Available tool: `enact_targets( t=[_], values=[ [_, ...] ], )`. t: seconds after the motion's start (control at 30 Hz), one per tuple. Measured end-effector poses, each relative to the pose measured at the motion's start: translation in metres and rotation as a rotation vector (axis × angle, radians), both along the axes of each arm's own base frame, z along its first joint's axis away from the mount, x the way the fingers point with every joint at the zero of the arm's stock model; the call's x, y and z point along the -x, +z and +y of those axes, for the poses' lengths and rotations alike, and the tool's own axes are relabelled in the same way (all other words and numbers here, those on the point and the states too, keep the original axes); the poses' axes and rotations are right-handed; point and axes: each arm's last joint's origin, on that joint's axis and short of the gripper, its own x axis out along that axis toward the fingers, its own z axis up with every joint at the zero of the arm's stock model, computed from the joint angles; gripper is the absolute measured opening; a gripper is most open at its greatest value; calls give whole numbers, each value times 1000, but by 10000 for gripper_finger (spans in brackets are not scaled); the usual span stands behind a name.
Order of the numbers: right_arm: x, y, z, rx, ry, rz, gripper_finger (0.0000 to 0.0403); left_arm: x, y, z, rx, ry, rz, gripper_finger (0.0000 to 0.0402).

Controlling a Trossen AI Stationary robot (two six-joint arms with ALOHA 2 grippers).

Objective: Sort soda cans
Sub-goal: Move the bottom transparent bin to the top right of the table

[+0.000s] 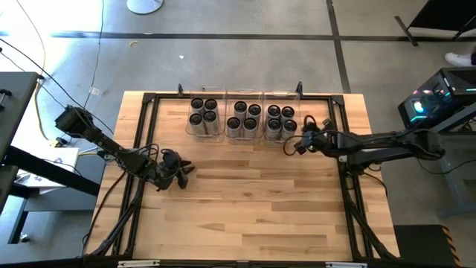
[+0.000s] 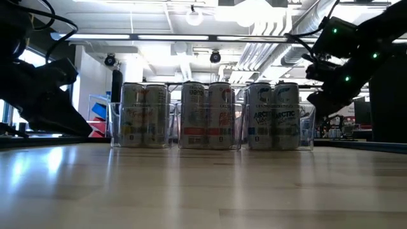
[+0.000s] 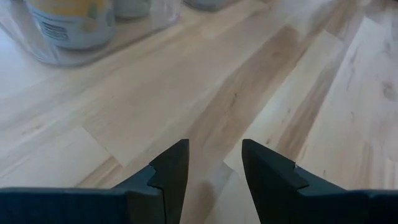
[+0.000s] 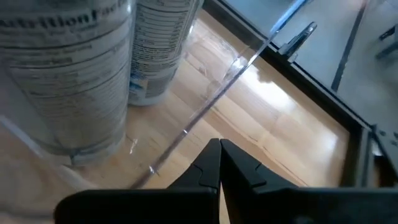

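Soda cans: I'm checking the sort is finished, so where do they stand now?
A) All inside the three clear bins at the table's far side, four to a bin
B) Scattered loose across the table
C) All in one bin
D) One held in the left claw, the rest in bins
A: the high view shows the soda cans grouped four to each of the three clear bins, with none loose on the table.

Twelve soda cans (image 1: 242, 117) counted, four held in each bin, three clear plastic bins (image 1: 242, 135) lined up side by side, two robot arms (image 1: 372, 145) seen.
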Motion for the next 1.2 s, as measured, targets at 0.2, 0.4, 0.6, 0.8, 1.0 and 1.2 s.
enact_targets(
  t=[0.2,0.4,0.6,0.8,1.0,1.2],
  values=[
    [10,28,10,-36,-42,49,0,0,0,-2,19,-39,20,142],
    [22,55,32,-141,-59,14,0,-7,10,-10,11,-87,2,142],
    [18,45,62,-352,103,-58,0,-20,31,-20,-25,-150,-31,142],
    [11,15,85,-424,277,-218,0,-29,47,-26,-67,-193,-55,142],
    [10,-16,82,-285,243,-508,0,-29,47,-18,-138,-53,-73,142],
    [20,-38,71,-170,162,-681,0,-29,43,-2,-197,45,-5,142]
  ],
)
